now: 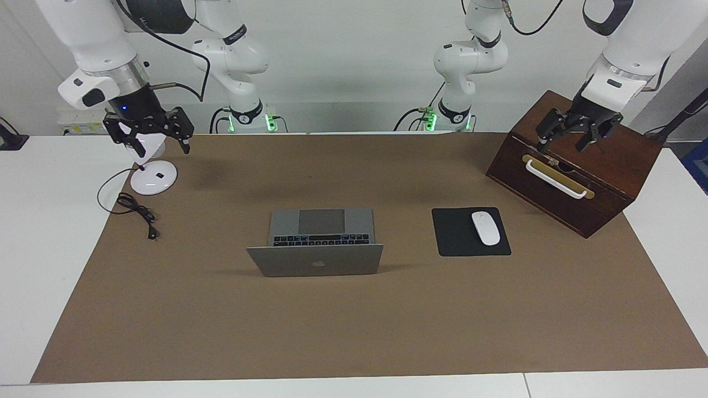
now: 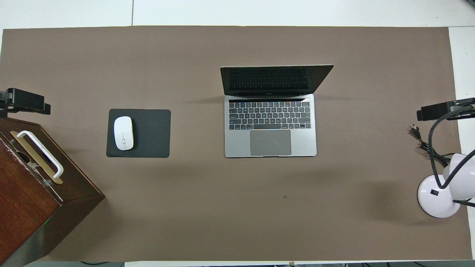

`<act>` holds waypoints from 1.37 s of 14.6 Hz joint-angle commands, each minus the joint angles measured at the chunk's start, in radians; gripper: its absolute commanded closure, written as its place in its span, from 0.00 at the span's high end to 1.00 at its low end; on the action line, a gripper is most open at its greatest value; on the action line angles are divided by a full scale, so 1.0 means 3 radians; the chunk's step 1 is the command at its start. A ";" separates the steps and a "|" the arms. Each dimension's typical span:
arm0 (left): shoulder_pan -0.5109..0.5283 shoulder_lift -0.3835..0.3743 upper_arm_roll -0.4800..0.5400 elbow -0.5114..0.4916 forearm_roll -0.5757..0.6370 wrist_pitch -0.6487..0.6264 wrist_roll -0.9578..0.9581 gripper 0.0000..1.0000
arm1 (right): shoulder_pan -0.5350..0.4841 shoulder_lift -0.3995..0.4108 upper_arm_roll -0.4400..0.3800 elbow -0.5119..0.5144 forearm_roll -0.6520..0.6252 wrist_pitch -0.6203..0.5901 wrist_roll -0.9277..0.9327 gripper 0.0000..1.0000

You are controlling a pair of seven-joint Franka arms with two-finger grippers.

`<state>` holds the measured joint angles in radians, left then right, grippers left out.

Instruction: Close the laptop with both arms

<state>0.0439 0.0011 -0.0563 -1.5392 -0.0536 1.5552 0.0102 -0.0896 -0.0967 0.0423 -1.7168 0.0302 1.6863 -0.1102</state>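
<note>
The laptop (image 1: 321, 235) stands open in the middle of the brown mat. Its screen faces the robots, and the lid's back with the apple logo shows in the facing view. In the overhead view the laptop (image 2: 271, 126) shows its black keys, its grey trackpad and a dark screen. My right gripper (image 1: 160, 145) hangs open and empty near the desk lamp at the right arm's end of the table. My left gripper (image 1: 561, 145) hangs open and empty over the wooden box at the left arm's end. Both are well apart from the laptop. Only the grippers' black tips show in the overhead view.
A black mouse pad (image 1: 456, 240) with a white mouse (image 1: 485, 228) lies beside the laptop toward the left arm's end. A dark wooden box (image 1: 575, 166) with a white handle stands at that end. A white desk lamp (image 1: 154, 178) and its black cable (image 1: 138, 213) are at the right arm's end.
</note>
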 commanded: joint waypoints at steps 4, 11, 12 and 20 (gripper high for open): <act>-0.0003 -0.0096 0.0004 -0.0121 -0.0010 0.0047 -0.0009 1.00 | -0.0029 -0.0041 0.0023 0.0001 -0.0039 -0.0012 -0.0042 1.00; -0.0008 -0.0096 0.0004 -0.0121 -0.0010 0.0057 -0.0009 1.00 | -0.0120 -0.0087 0.0002 -0.0050 -0.0039 -0.0007 -0.0072 1.00; -0.0008 -0.0096 0.0004 -0.0121 -0.0010 0.0057 -0.0009 1.00 | -0.0151 -0.0082 0.0002 -0.0045 -0.0034 0.0024 -0.0077 1.00; -0.0003 -0.0096 0.0004 -0.0121 -0.0010 0.0042 -0.0009 1.00 | -0.0172 0.0602 -0.0003 0.0629 -0.0049 0.0622 -0.0047 0.92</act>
<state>0.0439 0.0011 -0.0564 -1.5392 -0.0536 1.5552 0.0102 -0.1325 -0.0116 0.0376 -1.6491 0.0302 1.8806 -0.1102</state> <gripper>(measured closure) 0.000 0.097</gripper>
